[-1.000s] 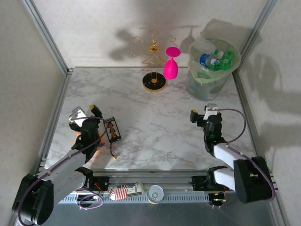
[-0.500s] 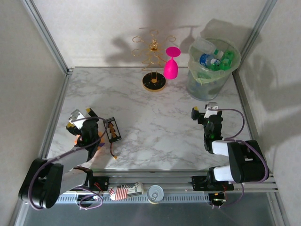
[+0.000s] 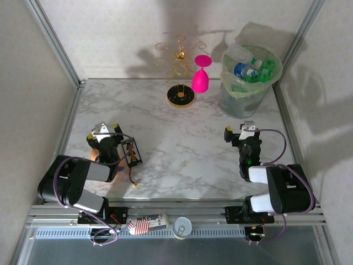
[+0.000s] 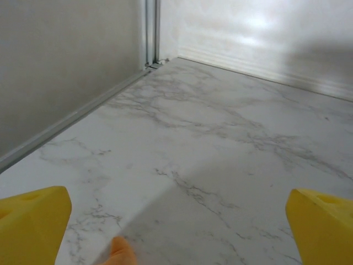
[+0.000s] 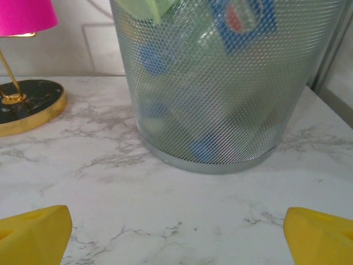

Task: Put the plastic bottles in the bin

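Got the plastic bottles heaped inside the bin, at the far right corner of the marble table. Clear ones with blue labels and caps plus green ones, poking up past the pale green liner. Through the right wrist cam, can make out blue and green shapes behind the mesh wall, but too blurry to count.

Just left of the bin, spotted a pink wine glass right up against a gold wire rack on a round black base.

Closer in, found the right gripper facing the bin, jaws spread wide, holding nothing. Same deal with the left gripper on the near left: spread wide, with marble and the tip of something orange between the yellow fingertips.

Also noticed a small black box lying just beside it. Down on the front rail, a can and a red-and-white striped pack.
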Tool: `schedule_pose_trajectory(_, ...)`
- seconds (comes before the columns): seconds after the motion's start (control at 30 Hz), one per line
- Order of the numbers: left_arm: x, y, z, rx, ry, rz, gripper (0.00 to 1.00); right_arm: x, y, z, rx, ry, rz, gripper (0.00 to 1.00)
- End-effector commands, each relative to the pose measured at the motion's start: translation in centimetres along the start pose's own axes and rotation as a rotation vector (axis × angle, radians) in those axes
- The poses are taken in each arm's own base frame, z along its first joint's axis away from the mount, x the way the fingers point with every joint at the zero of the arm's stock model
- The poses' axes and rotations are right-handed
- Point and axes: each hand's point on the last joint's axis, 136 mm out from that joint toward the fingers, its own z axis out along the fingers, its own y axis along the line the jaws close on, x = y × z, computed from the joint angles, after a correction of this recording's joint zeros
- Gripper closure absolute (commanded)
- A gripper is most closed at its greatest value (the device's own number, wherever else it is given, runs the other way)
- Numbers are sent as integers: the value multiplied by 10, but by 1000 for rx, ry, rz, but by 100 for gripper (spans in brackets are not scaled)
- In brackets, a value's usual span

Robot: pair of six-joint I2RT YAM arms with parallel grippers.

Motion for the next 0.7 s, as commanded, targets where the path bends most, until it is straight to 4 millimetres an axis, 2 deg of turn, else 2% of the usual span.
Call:
schedule_pose_trajectory(0.0,-12,-10,2,107,-51,-50,0,-20,-16,-7,70,-102,5,1)
schedule_pose_trajectory(0.07,-10,-4,2,107,-71,-75,1,-19,-11,-5,41,-82,17,1)
schedule_pose_trajectory(0.17,-10,-3,3,106,-64,-76,0,-10,15,0,-93,-5,24,1)
schedule_pose_trajectory(0.2,-9,-4,3,105,-53,-73,0,-9,16,1,-91,4,17,1)
schedule_pose_trajectory(0.27,-10,-3,3,103,-61,-73,0,-13,12,1,-73,-27,31,1)
schedule_pose_trajectory(0.37,-9,-4,3,104,-59,-72,0,-4,14,5,-97,12,28,1)
schedule_pose_trajectory(0.47,-9,-3,3,102,-57,-71,0,-9,15,4,-107,-4,37,1)
schedule_pose_trajectory(0.67,-10,-3,3,102,-58,-72,0,-13,-5,-6,-69,-46,106,1)
